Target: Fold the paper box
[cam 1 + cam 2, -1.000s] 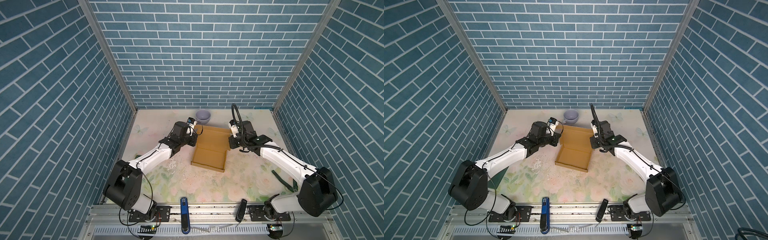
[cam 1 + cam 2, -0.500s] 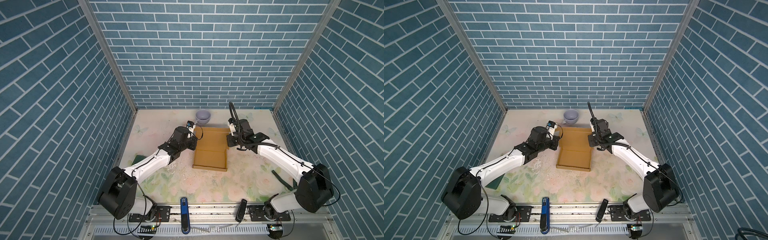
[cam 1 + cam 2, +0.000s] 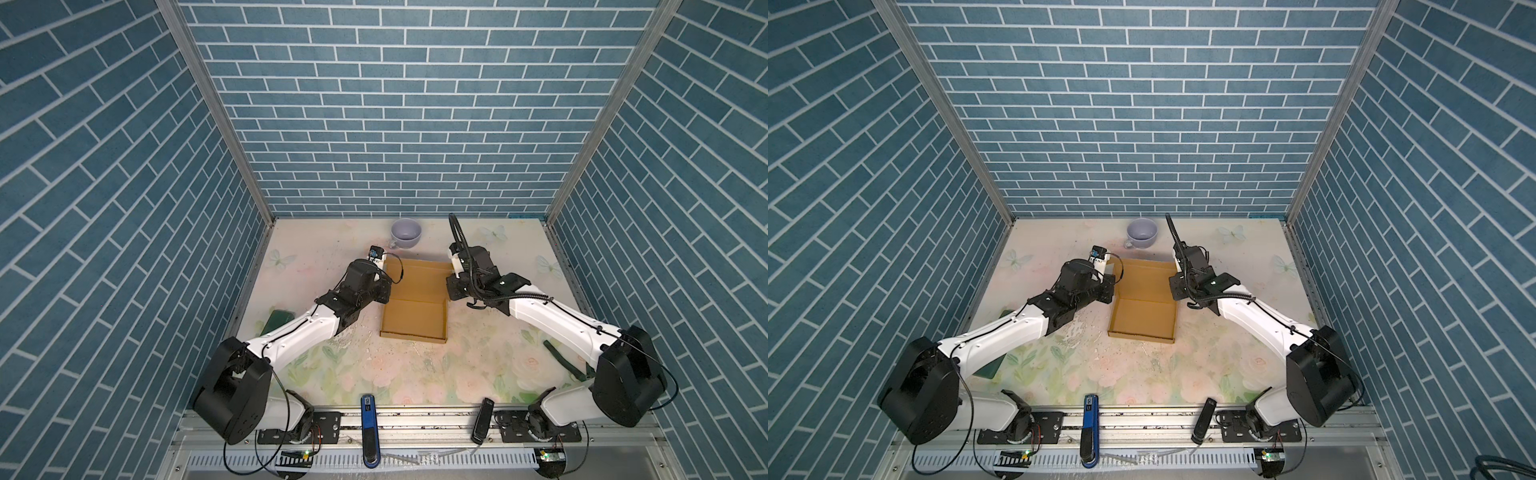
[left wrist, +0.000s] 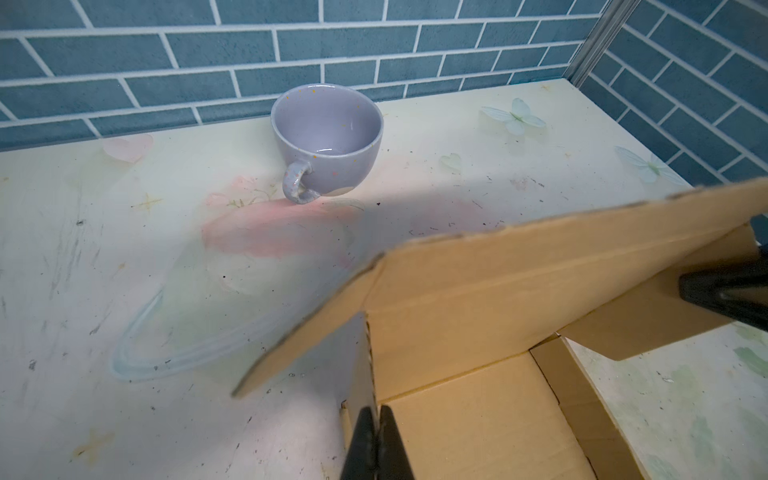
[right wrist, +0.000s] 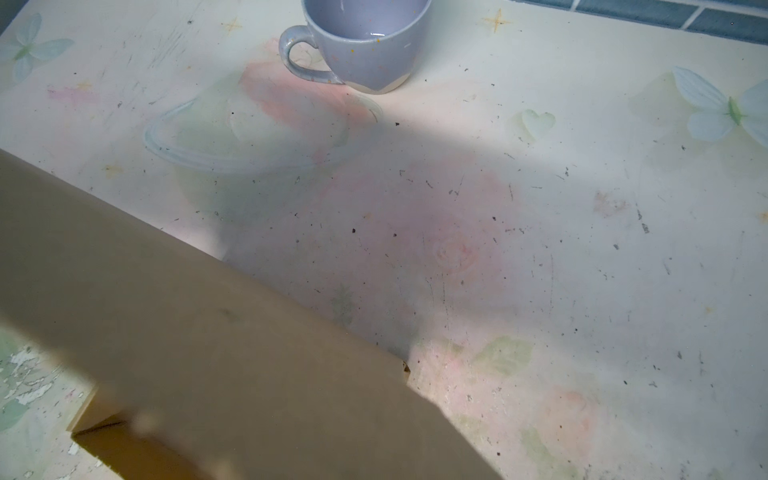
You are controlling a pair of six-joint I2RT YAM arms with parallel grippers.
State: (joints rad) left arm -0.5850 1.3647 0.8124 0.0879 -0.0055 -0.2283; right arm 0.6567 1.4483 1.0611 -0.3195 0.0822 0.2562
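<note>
The paper box (image 3: 415,320) (image 3: 1142,318) is plain brown cardboard and lies mid-table, with an open tray at the front and its lid tilted up at the back. My left gripper (image 3: 384,289) (image 3: 1111,291) (image 4: 376,419) is shut on the box's left side wall (image 4: 365,365) near the hinge. At the lid's right side flap, my right gripper (image 3: 451,286) (image 3: 1173,286) (image 4: 685,293) has its black fingers pinched together on the flap. In the right wrist view the cardboard (image 5: 208,332) hides that gripper's own fingers.
A lavender cup (image 3: 406,233) (image 3: 1142,232) (image 4: 328,137) (image 5: 365,41) stands just behind the box near the back wall. A dark green board (image 3: 277,320) lies under the left arm. A dark green strip (image 3: 561,357) lies at the right. Blue brick walls enclose the table.
Both grippers have moved a little with the box's sides in them. The box has turned squarer to the table and its lid stands steeper.
</note>
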